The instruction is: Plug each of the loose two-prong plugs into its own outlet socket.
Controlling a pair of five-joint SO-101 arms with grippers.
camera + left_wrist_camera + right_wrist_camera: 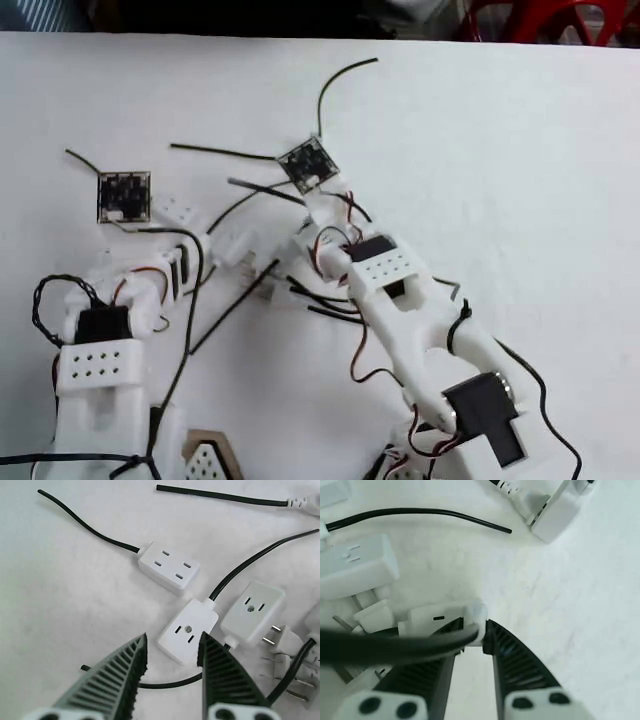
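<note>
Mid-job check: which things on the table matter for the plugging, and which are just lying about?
Job: white double-socket outlet block; white single-socket outlet block; white two-prong plug on black cord; white plug body held by right gripper.
Lying about: nothing.

My left gripper (172, 642) is hanging open just short of a single socket (189, 630) on the table (60, 610). The double outlet (169, 566) is lying beyond that socket, and a second socket (253, 611) is lying just beside it. Loose plugs (286, 639) are lying just beside the second socket. My right gripper (476, 625) is pinching one plug (432, 616), its cable (380, 647) crossing over one finger, near another socket (357, 562).
</note>
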